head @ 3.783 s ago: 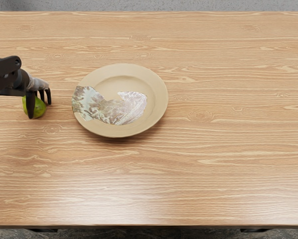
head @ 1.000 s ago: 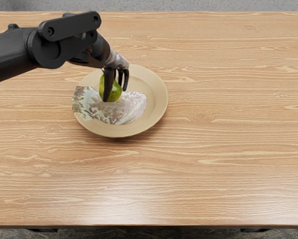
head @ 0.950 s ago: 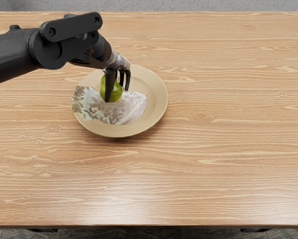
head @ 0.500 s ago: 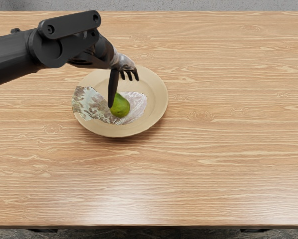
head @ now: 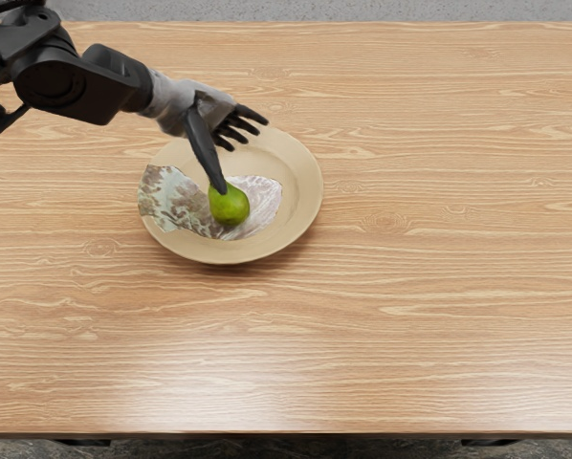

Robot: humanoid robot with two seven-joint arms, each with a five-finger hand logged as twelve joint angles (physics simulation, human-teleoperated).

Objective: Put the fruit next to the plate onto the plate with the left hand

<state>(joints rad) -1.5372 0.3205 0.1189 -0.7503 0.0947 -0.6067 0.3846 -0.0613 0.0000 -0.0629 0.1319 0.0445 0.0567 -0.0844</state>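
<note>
A green pear-like fruit [head: 230, 205] lies on the tan plate [head: 296, 186], on the plate's mottled patterned patch. My left hand [head: 219, 129] hovers above the plate's far left part, its arm coming in from the upper left. Its fingers [head: 240, 122] are spread and hold nothing. One long dark digit points down and its tip reaches the top of the fruit. The right arm does not show.
The wooden table [head: 410, 287] stretches wide around the plate, with its front edge near the bottom of the picture and its far edge at the top.
The hand carried the fruit from left of the plate over it, let go, and the fruit dropped onto the plate. Since then the hand has stayed over the plate with fingers spread.
</note>
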